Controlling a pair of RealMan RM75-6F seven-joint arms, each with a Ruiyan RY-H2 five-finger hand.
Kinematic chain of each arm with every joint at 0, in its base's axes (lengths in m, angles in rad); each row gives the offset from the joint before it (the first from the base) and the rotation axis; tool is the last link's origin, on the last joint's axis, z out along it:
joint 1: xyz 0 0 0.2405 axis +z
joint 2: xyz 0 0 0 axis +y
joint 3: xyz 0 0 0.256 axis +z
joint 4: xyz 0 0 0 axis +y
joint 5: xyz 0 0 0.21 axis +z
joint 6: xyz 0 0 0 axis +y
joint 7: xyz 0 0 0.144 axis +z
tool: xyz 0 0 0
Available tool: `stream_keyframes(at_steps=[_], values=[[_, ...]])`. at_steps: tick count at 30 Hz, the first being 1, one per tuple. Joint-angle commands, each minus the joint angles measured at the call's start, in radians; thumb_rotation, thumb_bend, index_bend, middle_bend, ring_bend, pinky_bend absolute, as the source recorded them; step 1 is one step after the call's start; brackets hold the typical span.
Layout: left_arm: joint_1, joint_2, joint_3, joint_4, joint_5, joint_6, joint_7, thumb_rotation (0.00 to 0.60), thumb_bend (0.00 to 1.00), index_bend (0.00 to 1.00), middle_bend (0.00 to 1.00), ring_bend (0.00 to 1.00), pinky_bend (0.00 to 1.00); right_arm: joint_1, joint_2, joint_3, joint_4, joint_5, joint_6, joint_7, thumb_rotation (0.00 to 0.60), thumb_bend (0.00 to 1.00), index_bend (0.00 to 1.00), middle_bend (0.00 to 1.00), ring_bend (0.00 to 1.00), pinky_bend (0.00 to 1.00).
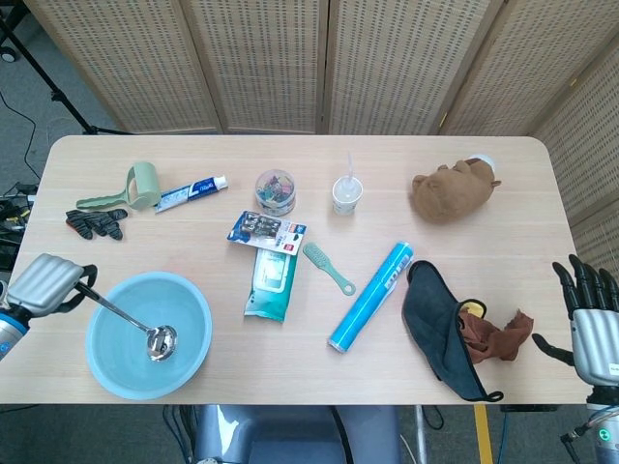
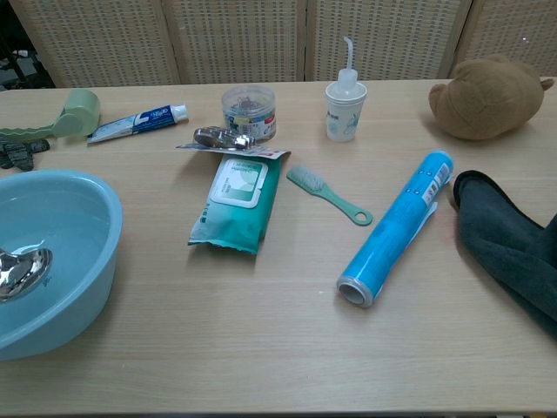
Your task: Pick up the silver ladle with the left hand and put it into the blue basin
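The blue basin [image 1: 191, 302] sits at the table's front left. My left hand [image 1: 45, 285] is just left of the basin rim and grips the end of the silver ladle's handle [image 1: 114, 313]. The ladle's bowl [image 1: 161, 342] lies low inside the basin, near its bottom; in the chest view the ladle bowl [image 2: 23, 271] shows inside the basin [image 2: 91, 261], while the left hand is out of frame there. My right hand [image 1: 590, 324] hangs off the table's front right corner, fingers spread and holding nothing.
A black glove [image 1: 96, 222], green lint roller [image 1: 143, 186] and toothpaste tube [image 1: 191, 193] lie behind the basin. A wipes pack [image 1: 272, 280], green brush [image 1: 328, 267], blue roll [image 1: 370, 296], dark cloth [image 1: 443, 329], jar [image 1: 277, 191], cup [image 1: 347, 194] and plush bear [image 1: 455, 190] fill the middle and right.
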Motion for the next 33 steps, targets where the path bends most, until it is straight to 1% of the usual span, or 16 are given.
stream_keyframes(at_steps=[1, 2, 6, 9, 12, 13, 14, 16, 17, 20, 23, 25, 27, 33], values=[[-0.052, 0.056, -0.002, -0.12, -0.055, -0.105, 0.185, 0.6, 0.67, 0.9, 1.0, 0.99, 1.0, 0.002, -0.001, 0.002, 0.002, 0.003, -0.003, 0.002, 0.6, 0.0, 0.0, 0.0, 0.0, 0.0], [-0.059, 0.06, -0.012, -0.15, -0.079, -0.115, 0.223, 0.6, 0.67, 0.9, 1.0, 0.99, 1.0, 0.004, -0.001, 0.003, 0.004, 0.006, -0.006, 0.003, 0.6, 0.0, 0.0, 0.0, 0.0, 0.0], [-0.082, 0.057, -0.028, -0.205, -0.166, -0.17, 0.332, 0.6, 0.67, 0.9, 1.0, 0.99, 1.0, 0.006, -0.002, 0.006, 0.01, 0.014, -0.013, 0.008, 0.6, 0.0, 0.0, 0.0, 0.0, 0.0], [-0.118, 0.058, -0.031, -0.235, -0.274, -0.251, 0.454, 0.6, 0.68, 0.9, 1.0, 0.99, 1.0, 0.007, -0.002, 0.006, 0.014, 0.019, -0.018, 0.01, 0.6, 0.0, 0.0, 0.0, 0.0, 0.0], [-0.153, 0.052, -0.03, -0.261, -0.381, -0.288, 0.575, 0.6, 0.68, 0.91, 1.0, 0.99, 1.0, 0.009, -0.004, 0.006, 0.015, 0.017, -0.019, 0.009, 0.6, 0.0, 0.0, 0.0, 0.0, 0.0], [-0.168, 0.045, -0.03, -0.271, -0.429, -0.29, 0.623, 0.6, 0.68, 0.91, 1.0, 0.99, 1.0, 0.009, -0.004, 0.006, 0.016, 0.017, -0.019, 0.007, 0.6, 0.0, 0.0, 0.0, 0.0, 0.0], [-0.174, 0.042, -0.03, -0.275, -0.453, -0.289, 0.644, 0.6, 0.68, 0.91, 1.0, 0.99, 1.0, 0.009, -0.005, 0.006, 0.016, 0.017, -0.018, 0.007, 0.6, 0.0, 0.0, 0.0, 0.0, 0.0], [-0.2, 0.032, -0.028, -0.295, -0.535, -0.271, 0.717, 0.6, 0.68, 0.91, 1.0, 0.99, 1.0, 0.008, -0.005, 0.007, 0.017, 0.02, -0.018, 0.006, 0.6, 0.0, 0.0, 0.0, 0.0, 0.0], [-0.205, 0.03, -0.026, -0.299, -0.554, -0.265, 0.733, 0.6, 0.68, 0.91, 1.0, 0.99, 1.0, 0.008, -0.005, 0.007, 0.017, 0.021, -0.018, 0.006, 0.6, 0.0, 0.0, 0.0, 0.0, 0.0], [-0.244, 0.022, -0.008, -0.326, -0.661, -0.251, 0.813, 0.6, 0.69, 0.91, 1.0, 0.99, 1.0, 0.009, -0.003, 0.009, 0.019, 0.026, -0.021, 0.009, 0.6, 0.0, 0.0, 0.0, 0.0, 0.0], [-0.272, 0.008, 0.006, -0.34, -0.724, -0.225, 0.861, 0.6, 0.69, 0.91, 1.0, 0.99, 1.0, 0.009, -0.003, 0.009, 0.02, 0.026, -0.022, 0.011, 0.6, 0.0, 0.0, 0.0, 0.0, 0.0], [-0.285, -0.002, 0.008, -0.347, -0.749, -0.206, 0.871, 0.6, 0.69, 0.91, 1.0, 0.99, 1.0, 0.009, -0.002, 0.01, 0.02, 0.028, -0.022, 0.014, 0.6, 0.0, 0.0, 0.0, 0.0, 0.0], [-0.288, -0.009, 0.006, -0.35, -0.75, -0.186, 0.866, 0.6, 0.69, 0.91, 1.0, 0.99, 1.0, 0.009, 0.0, 0.01, 0.02, 0.028, -0.022, 0.016, 0.6, 0.0, 0.0, 0.0, 0.0, 0.0], [-0.284, -0.021, -0.003, -0.347, -0.707, -0.137, 0.816, 0.6, 0.69, 0.91, 1.0, 0.99, 1.0, 0.009, 0.003, 0.008, 0.018, 0.025, -0.023, 0.022, 0.6, 0.0, 0.0, 0.0, 0.0, 0.0]])
